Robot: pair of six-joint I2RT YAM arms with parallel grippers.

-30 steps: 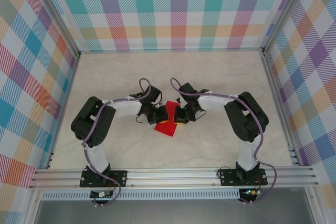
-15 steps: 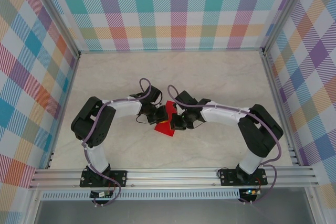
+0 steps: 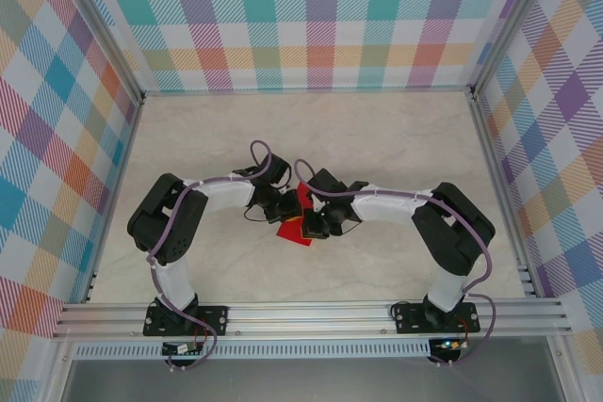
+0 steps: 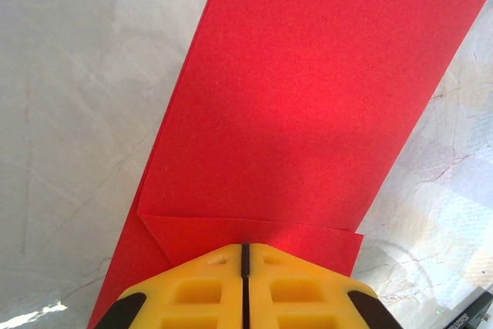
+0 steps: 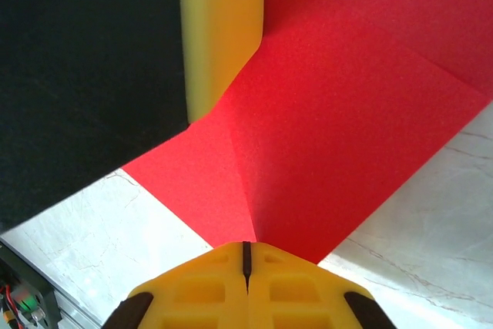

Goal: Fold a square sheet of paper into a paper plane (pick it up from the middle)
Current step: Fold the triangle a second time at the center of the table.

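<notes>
Square sheet of paper [image 3: 293, 233], part-folded, sits on the table [image 3: 396, 138] between left gripper [image 3: 283, 206] and right gripper [image 3: 317, 225]. Left wrist: clenched fingertips [image 4: 200, 290] meet its folded hem. Right wrist: shut jaws press along a crease. Thin, light and floppy, it probably tears easily, so hold at creases.

**No legible text**

No word, number, brand or sign can be read. The square sheet of paper [image 4: 308, 98] is plain red, the desk [image 4: 69, 113] shows only marble veining, and the walls [image 3: 320, 16] carry only a coloured check. A pale mark on a black part [image 4: 471, 315] at the corner of the left wrist view is too small to read.
</notes>
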